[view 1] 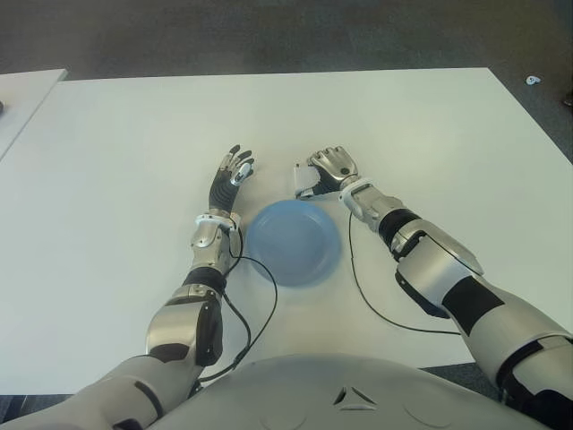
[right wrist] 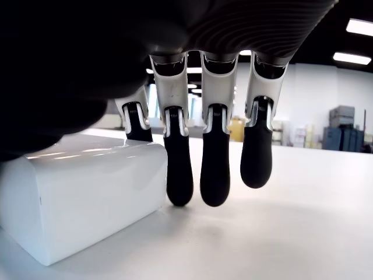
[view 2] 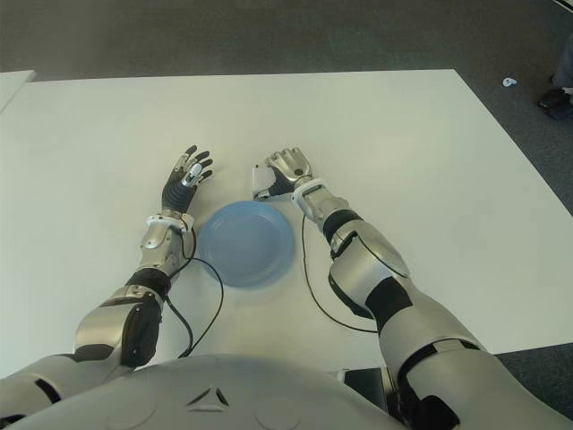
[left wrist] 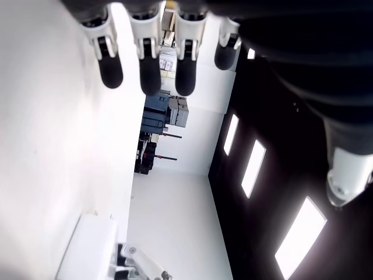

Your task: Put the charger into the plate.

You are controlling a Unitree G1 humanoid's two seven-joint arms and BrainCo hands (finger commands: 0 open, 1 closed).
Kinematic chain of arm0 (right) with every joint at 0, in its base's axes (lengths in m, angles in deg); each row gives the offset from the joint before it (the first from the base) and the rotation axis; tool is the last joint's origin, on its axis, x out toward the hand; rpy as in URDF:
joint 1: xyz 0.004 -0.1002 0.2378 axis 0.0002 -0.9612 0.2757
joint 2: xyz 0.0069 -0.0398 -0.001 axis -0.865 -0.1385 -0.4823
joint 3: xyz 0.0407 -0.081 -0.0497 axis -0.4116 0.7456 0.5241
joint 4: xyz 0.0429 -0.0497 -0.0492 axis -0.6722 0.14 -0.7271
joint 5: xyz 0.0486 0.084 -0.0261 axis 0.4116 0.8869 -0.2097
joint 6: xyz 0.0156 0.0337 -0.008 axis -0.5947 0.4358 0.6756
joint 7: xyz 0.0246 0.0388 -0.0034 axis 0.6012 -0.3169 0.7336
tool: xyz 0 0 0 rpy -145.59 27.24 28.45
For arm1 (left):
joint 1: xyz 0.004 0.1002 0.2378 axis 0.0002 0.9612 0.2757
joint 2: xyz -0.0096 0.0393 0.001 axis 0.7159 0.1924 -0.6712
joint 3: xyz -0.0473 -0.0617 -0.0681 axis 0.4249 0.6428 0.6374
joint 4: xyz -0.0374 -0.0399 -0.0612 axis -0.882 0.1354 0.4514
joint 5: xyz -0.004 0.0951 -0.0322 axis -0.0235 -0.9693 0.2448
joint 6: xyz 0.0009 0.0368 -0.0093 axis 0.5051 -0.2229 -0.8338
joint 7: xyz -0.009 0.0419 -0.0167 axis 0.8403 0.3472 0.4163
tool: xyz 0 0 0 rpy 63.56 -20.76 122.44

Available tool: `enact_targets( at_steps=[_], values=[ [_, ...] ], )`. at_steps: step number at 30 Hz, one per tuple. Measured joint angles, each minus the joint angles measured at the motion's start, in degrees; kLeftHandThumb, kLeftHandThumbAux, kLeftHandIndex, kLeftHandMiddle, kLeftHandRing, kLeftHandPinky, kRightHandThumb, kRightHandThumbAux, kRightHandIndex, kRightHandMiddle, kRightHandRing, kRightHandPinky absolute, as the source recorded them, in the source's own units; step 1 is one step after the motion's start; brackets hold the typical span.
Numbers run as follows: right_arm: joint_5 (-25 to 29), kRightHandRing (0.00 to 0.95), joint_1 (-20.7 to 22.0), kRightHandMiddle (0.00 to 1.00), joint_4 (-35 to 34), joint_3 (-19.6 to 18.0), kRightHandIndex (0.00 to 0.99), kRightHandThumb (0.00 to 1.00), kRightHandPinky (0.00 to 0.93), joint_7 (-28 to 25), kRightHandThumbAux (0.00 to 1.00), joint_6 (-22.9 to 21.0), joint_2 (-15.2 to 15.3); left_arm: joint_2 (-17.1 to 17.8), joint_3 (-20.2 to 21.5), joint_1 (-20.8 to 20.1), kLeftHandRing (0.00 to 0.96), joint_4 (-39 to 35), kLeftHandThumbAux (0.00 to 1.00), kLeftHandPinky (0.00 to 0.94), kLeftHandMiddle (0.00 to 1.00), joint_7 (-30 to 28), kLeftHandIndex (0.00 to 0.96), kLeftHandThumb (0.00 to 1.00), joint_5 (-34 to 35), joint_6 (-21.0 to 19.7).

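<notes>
The white block charger (view 1: 303, 180) lies on the white table (view 1: 125, 161), just beyond the far rim of the round blue plate (view 1: 294, 242). My right hand (view 1: 329, 168) arches over the charger from its right side. In the right wrist view its fingers (right wrist: 214, 157) hang straight down beside the charger (right wrist: 81, 192), tips near the tabletop, not closed on it. My left hand (view 1: 231, 175) shows to the left of the plate, held up with fingers (left wrist: 150, 58) spread and nothing in them.
Thin black cables (view 1: 267, 305) trail from both wrists across the table near its front edge. A second white table (view 1: 22, 98) stands at the far left. A small white object (view 1: 533, 81) lies on the dark floor beyond the right corner.
</notes>
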Motion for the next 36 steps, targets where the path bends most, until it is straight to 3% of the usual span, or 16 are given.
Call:
enact_targets(
  at_steps=[12,36],
  values=[
    [2.3,0.86,-0.2,0.883,-0.2,-3.6,0.439,0.738,0.857,-4.1,0.711,0.8,-0.1,0.0,0.0,-0.4,0.188,0.7,0.531,0.198,0.194,-0.4,0.08,0.047,0.1,0.0],
    [2.0,0.869,-0.3,0.886,-0.2,-3.8,0.438,0.741,0.866,-3.5,0.713,1.2,0.4,0.2,0.0,-1.1,0.23,1.8,0.535,0.219,0.246,-0.4,0.113,0.022,-0.1,0.2]
  ],
)
